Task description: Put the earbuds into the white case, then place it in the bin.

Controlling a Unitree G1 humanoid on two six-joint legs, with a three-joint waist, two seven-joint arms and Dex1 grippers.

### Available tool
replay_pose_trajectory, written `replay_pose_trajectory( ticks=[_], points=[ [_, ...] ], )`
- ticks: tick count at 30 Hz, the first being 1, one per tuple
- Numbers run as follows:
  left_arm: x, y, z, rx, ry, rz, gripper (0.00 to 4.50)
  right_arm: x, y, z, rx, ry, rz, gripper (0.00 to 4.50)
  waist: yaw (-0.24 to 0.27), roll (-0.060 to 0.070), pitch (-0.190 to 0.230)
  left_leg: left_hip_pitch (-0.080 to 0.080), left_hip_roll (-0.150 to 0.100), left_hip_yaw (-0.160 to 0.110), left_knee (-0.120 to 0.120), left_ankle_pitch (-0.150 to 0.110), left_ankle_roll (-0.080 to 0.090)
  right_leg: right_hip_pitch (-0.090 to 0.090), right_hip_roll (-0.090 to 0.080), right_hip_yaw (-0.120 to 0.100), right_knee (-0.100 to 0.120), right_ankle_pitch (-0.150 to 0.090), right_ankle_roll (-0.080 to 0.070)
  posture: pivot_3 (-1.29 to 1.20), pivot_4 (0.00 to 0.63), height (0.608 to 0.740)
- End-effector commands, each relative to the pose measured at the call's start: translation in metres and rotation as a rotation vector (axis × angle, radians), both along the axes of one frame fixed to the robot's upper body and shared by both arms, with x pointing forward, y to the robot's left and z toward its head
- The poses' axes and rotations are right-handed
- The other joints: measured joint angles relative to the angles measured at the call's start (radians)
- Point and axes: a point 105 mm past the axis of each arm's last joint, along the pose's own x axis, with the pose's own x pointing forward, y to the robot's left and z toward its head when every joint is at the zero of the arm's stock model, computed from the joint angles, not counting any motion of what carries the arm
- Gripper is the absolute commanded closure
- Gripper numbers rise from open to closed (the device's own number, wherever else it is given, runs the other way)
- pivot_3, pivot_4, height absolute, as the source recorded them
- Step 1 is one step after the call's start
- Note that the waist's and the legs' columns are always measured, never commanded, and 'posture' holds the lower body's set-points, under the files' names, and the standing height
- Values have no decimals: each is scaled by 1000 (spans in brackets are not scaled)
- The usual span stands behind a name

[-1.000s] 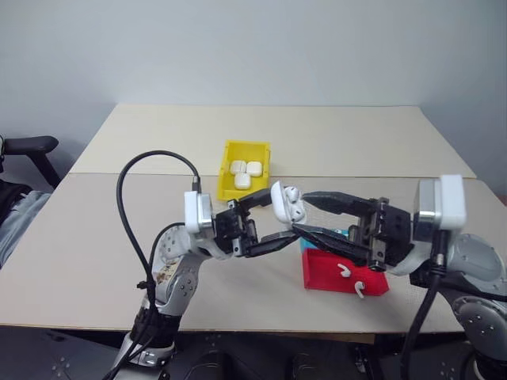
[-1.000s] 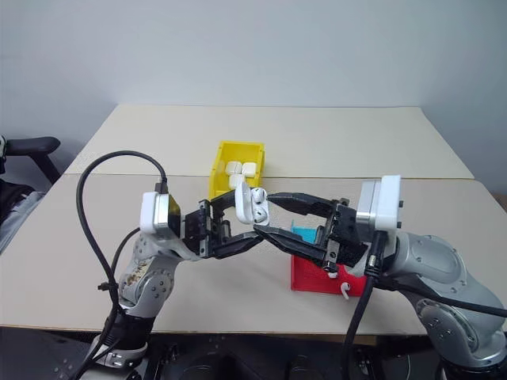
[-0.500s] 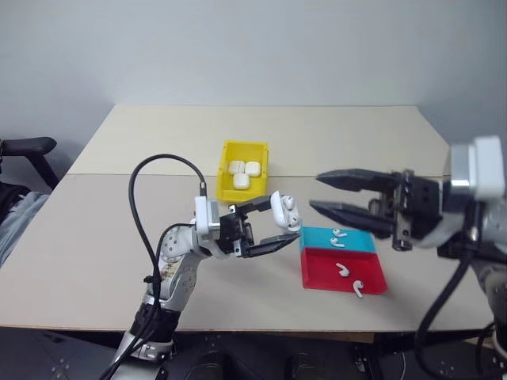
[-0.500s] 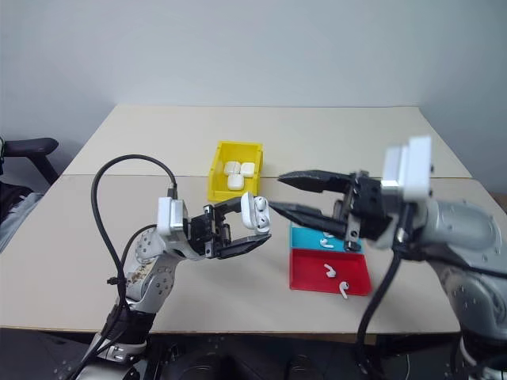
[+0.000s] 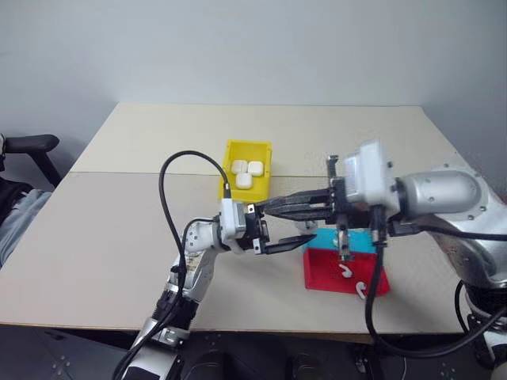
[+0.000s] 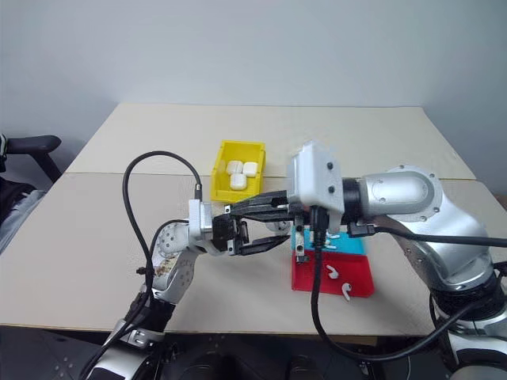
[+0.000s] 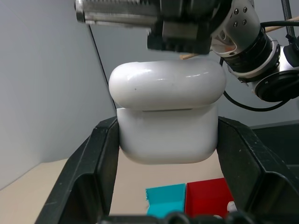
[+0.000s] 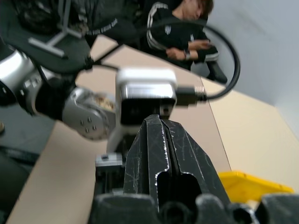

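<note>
Over the table (image 5: 119, 229) in the left eye view, the left gripper (image 5: 297, 224) is holding the white case (image 5: 304, 226) just above the teal tray (image 5: 366, 241), jaws clamped on it. The right gripper (image 5: 273, 207) is lying closed across the top, fingers pressed together. Far of them, the bin (image 5: 231, 178) is holding three cases already; this one is not yet in. Loose earbuds (image 5: 345, 271) are lying in the red tray (image 5: 325, 278).

Right eye view: same scene, the bin (image 6: 221, 176) is sitting far-left of both grippers, well apart from the held case.

Left wrist view: the case (image 7: 167, 116) is sitting upright between the two black fingers (image 7: 96, 163), lid looking up and shut. Loading seems done; carrying to the bin is what is left.

Right wrist view: the right fingers (image 8: 154, 154) are touching each other, holding nothing; a person (image 8: 180, 28) is sitting beyond the table.
</note>
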Motion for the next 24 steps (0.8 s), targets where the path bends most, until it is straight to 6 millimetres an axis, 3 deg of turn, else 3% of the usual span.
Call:
replay_pose_trajectory(
  ticks=[1, 8, 14, 18, 21, 24],
  points=[
    [-7, 7, 17, -52, -47, -2, 1674, 4, -11, -3, -49, -55, -34, 4475, 0, 0, 0, 0, 0, 0, 0, 0, 0, 0, 0, 0, 0, 0, 0, 0, 150, 740],
    [-7, 18, 16, -47, -48, 21, 1674, 10, -32, -7, -117, -86, -83, 4475, 0, 0, 0, 0, 0, 0, 0, 0, 0, 0, 0, 0, -1, 0, 0, 0, 150, 740],
    [8, 23, 20, -81, -62, 134, 1674, 10, -37, 26, 56, -123, -94, 4475, 0, 0, 0, 0, 0, 0, 0, 0, 0, 0, 0, 0, -1, 0, 0, 0, 150, 740],
    [51, 27, 37, -133, -84, 481, 1674, 21, -47, 34, 138, -137, -216, 4475, 6, 0, 0, 0, 0, 1, 1, 0, 0, 1, 0, -1, -1, 0, 0, 0, 150, 740],
    [97, 35, 47, -98, -54, 826, 1674, 26, -54, 28, 181, -115, -284, 4475, 11, -1, 0, 0, -1, 1, 1, 0, 0, 1, 0, -1, -1, 0, 0, 0, 150, 740],
    [126, 48, 54, -126, 17, 1038, 1674, 28, -58, 17, 194, -80, -337, 4475, 14, -1, 0, -1, -1, 2, 0, 0, 0, 1, 0, -1, -1, 0, 0, 0, 150, 740]
  ],
)
